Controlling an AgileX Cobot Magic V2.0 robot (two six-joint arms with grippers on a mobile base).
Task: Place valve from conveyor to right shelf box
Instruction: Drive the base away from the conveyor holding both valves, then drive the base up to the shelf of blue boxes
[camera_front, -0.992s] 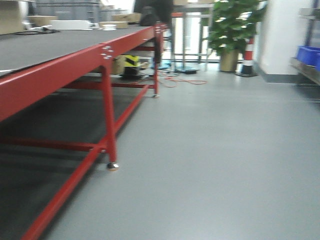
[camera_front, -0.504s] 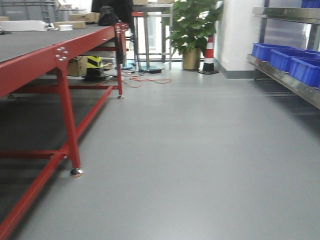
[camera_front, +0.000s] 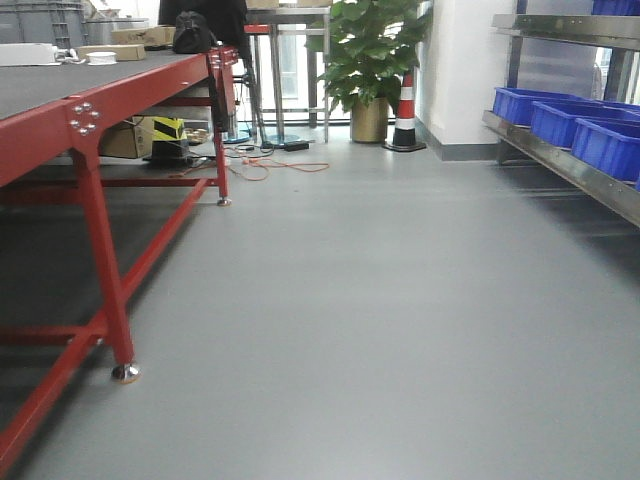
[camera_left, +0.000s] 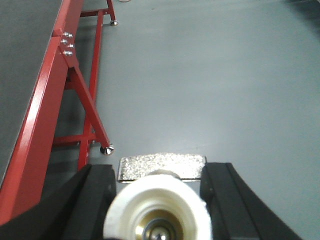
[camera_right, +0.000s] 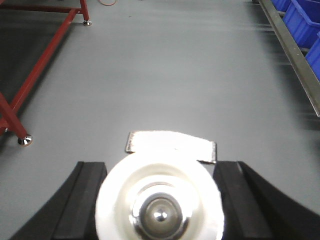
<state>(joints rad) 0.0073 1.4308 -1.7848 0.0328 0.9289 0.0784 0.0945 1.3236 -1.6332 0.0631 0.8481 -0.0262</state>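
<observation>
**The view swings away from the red table and toward the shelf**

The front view has changed. A second ago the red table (camera_front: 85, 125) filled the left half of a blurry picture. Only a corner of one blue box showed far to the right of it. Now the red table sits further left and the picture is sharp. Across the grey floor (camera_front: 380, 330) from the red table, a metal shelf (camera_front: 560, 160) with a row of blue boxes (camera_front: 520, 103) is in plain sight. The plant (camera_front: 370, 45) and the striped cone (camera_front: 405, 110) beyond the far end of the red table have slid left too.

The front view shows no arms at all. Only the wrist views show them.

The left pincer (camera_left: 160, 172) looks down beside the red table, close to its long red rail. Its black fingers (camera_left: 95, 200) stand on both sides of a white round part (camera_left: 160, 210). I cannot tell if they press on it.

The right pincer (camera_right: 160, 170) looks down further out from the red table, with blue boxes at the top right corner. It looks the same as the left one, and I cannot tell its grip either.

I cannot make out the valve for sure in any view, so I cannot say where it is.
</observation>
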